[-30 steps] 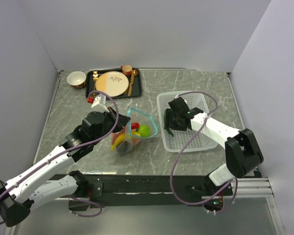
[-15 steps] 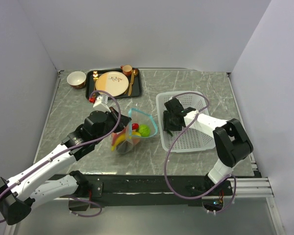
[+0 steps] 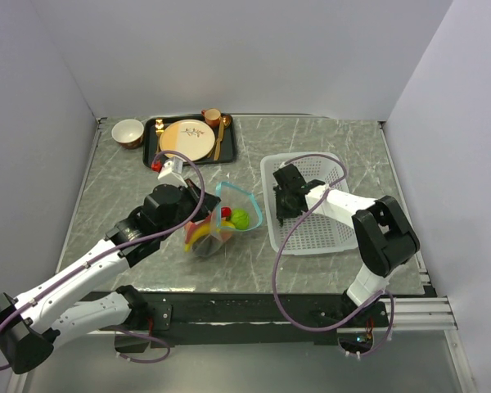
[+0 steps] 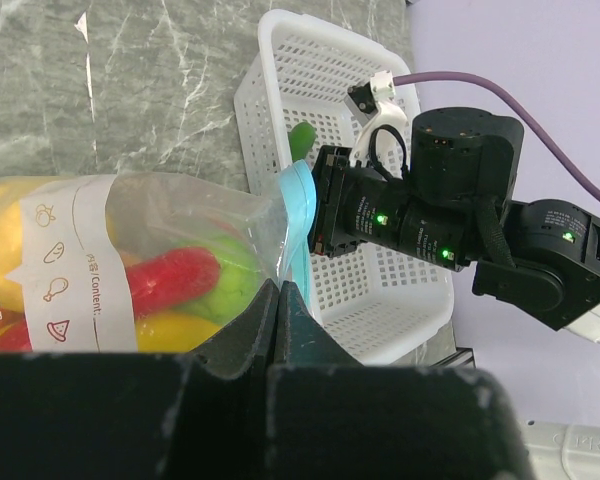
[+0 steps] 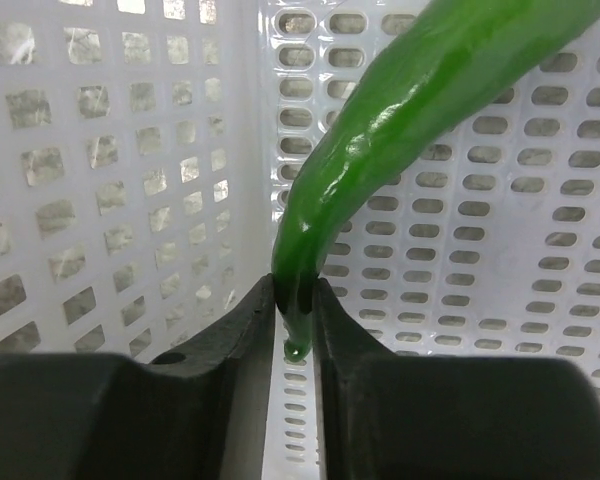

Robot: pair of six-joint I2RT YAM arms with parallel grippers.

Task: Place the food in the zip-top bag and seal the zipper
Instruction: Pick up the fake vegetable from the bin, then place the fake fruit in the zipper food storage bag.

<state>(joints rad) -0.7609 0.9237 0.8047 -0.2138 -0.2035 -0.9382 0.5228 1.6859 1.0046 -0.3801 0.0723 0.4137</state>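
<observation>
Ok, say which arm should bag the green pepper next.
Right. The right gripper pinches the tip of the green pepper in the basket; the left gripper is shut on the edge of the bag.

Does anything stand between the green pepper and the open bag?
Only the basket, by its left wall: the green pepper, pinched by the right fingers, lies inside it. Nothing else shows before the zip-top bag.

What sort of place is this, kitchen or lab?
Likely a lab robot cell: plain white walls box in the marble-look table, and plastic toy food sits in the zip-top bag.
</observation>
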